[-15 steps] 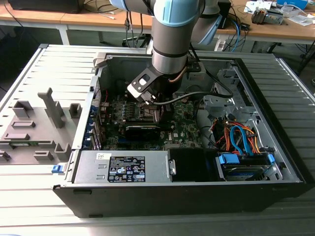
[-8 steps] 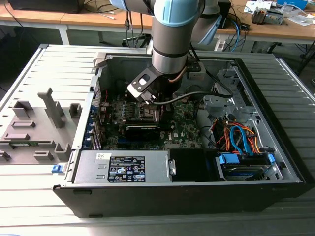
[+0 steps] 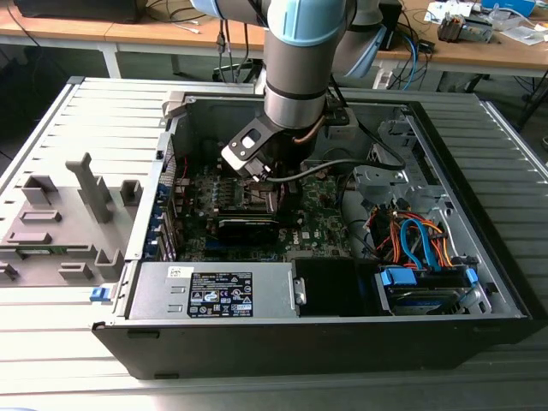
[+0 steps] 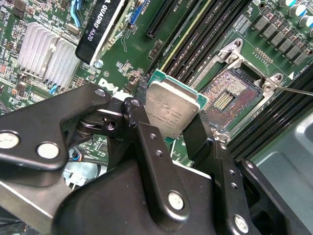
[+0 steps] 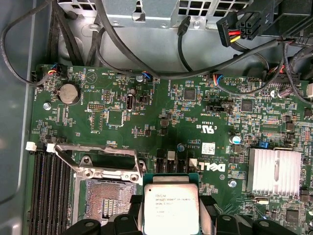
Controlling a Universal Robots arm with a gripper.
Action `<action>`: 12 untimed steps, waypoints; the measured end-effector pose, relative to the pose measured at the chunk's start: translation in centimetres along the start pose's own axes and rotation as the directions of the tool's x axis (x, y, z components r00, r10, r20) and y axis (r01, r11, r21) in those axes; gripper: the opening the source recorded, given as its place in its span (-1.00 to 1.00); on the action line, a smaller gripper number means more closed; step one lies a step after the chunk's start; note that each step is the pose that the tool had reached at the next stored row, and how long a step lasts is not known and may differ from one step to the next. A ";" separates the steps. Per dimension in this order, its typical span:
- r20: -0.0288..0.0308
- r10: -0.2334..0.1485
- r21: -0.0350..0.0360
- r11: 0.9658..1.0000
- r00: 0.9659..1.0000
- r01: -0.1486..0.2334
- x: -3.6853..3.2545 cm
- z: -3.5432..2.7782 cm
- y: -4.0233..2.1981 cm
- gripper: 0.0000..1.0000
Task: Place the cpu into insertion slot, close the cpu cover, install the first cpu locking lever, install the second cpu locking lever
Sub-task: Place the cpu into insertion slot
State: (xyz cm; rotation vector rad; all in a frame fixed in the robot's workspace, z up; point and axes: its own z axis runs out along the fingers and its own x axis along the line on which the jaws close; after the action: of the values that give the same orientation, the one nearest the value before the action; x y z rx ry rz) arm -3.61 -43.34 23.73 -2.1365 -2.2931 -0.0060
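**Cpu clamped in the gripper, beside the open slot**

In the exterior view the arm (image 3: 295,60) reaches down into an open computer case (image 3: 479,282) that lies on its side on a slatted grey table (image 3: 51,342). The gripper (image 3: 268,184) hangs low over the green board (image 3: 321,227), near the middle of the case. A power supply (image 3: 214,291) sits along the near wall, and a drive with orange and blue cables (image 3: 419,244) lies toward the exterior view's right.

In both wrist views the jaws are closed on the cpu (image 4: 172,108) (image 5: 171,208). The 2 black fingers (image 4: 146,142) press on 2 opposite edges, and the gripper (image 4: 171,120) (image 5: 171,220) holds the chip with its silvery face toward the cameras. The chip is not in the slot. It sits off the board, just beside the slot (image 4: 226,98) (image 5: 105,198), and in the first wrist view its edge overlaps the slot's rim.

The slot is bare, its dark gold centre uncovered inside a grey metal rim. The cover (image 5: 107,172) stands raised at 1 edge of the slot, its square window open.

Black memory slots (image 5: 49,188) run along the slot's far side from the chip. A finned heatsink (image 5: 274,171) (image 4: 46,54) sits on the chip's other side, and a long black card (image 4: 100,29) stands near it. A coin battery (image 5: 68,93) lies further up the board.
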 end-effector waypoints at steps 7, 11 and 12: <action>0.001 0.001 0.000 1.000 1.000 -0.001 0.42 0.00 0.03 0.09; 0.001 0.001 0.000 1.000 1.000 -0.001 0.71 0.00 0.05 0.09; 0.001 0.001 0.000 1.000 1.000 -0.001 0.74 0.00 0.06 0.09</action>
State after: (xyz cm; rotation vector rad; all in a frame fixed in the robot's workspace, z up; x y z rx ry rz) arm -3.61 -42.60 23.74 -2.1380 -2.2928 -0.0045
